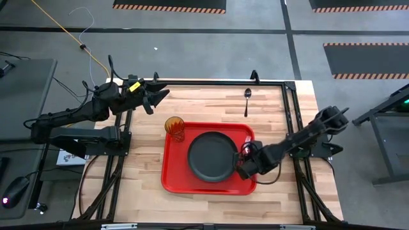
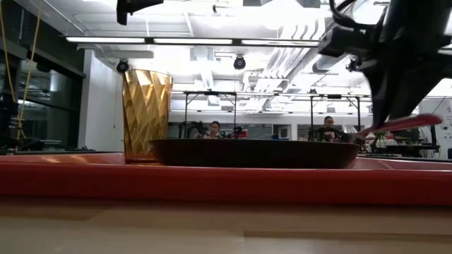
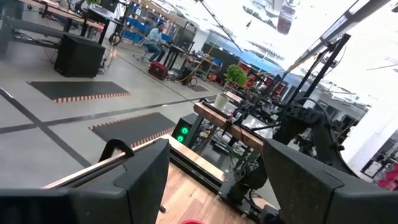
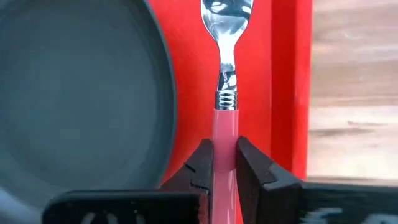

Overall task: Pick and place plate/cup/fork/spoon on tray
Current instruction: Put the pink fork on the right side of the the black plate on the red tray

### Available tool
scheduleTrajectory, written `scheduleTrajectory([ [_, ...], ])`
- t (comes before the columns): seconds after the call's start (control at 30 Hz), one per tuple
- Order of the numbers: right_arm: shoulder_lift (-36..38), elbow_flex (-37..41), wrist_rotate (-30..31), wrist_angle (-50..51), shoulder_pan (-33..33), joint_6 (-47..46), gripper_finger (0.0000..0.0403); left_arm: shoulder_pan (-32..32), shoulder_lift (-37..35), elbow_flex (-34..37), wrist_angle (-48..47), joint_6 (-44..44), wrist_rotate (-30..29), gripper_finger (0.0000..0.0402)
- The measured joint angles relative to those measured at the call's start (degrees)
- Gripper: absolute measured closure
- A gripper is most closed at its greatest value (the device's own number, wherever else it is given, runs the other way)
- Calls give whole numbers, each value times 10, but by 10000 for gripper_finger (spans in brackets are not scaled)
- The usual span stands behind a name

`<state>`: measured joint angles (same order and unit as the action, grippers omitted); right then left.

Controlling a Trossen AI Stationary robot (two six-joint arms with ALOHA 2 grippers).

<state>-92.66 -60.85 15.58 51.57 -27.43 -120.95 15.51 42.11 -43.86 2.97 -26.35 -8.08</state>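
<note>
The red tray (image 1: 174,180) lies in the middle of the table. The dark plate (image 1: 212,156) rests on it, and the amber cup (image 1: 174,128) stands upright at its far left corner. The dark spoon (image 1: 247,101) lies flat on the wood beyond the tray. My right gripper (image 1: 243,155) is shut on the pink-handled fork (image 4: 226,74) over the tray's strip between the plate (image 4: 74,99) and the right rim (image 4: 291,87). My left gripper (image 1: 156,96) is open and empty above the table's far left corner. My right gripper pinches the fork's pink handle (image 4: 225,146) between its two fingers, a little behind the metal collar. The fingers point down across the handle, and the silver tines (image 4: 227,15) stick out ahead of them. In the low view the handle (image 2: 402,125) is tilted, its head end lower and hidden behind the plate.
Bare wood lies left and right of the tray and along the near edge. A black frame rail (image 1: 217,83) runs along the table's far edge, just beyond the spoon. People sit in the room behind the table (image 2: 328,128).
</note>
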Motion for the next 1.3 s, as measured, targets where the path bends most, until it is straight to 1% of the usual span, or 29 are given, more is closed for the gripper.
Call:
scheduleTrajectory([
  [0.23, -48, -6, -13, -4, 41, 29, 386, 0, 0, 0, -1, 0, 0, 153],
  [0.4, -54, -6, -23, -14, 57, 53, 386, 0, 0, 0, -1, 0, 0, 153],
  [0.63, -56, -6, -23, -59, 84, 89, 386, 0, 0, 0, -1, 0, 0, 153],
  [0.93, -58, -7, -20, -112, 98, 116, 386, 0, 0, 0, -1, 0, 0, 153],
  [1.07, -56, -7, -24, -70, 98, 115, 386, 0, 0, 0, -1, 0, 0, 153],
  [1.2, -53, -7, -60, -33, 91, 114, 386, 0, 0, 0, -1, 0, 0, 153],
  [1.3, -52, -1, -79, -38, 78, 100, 386, 0, 0, 0, 0, 0, 0, 153],
])
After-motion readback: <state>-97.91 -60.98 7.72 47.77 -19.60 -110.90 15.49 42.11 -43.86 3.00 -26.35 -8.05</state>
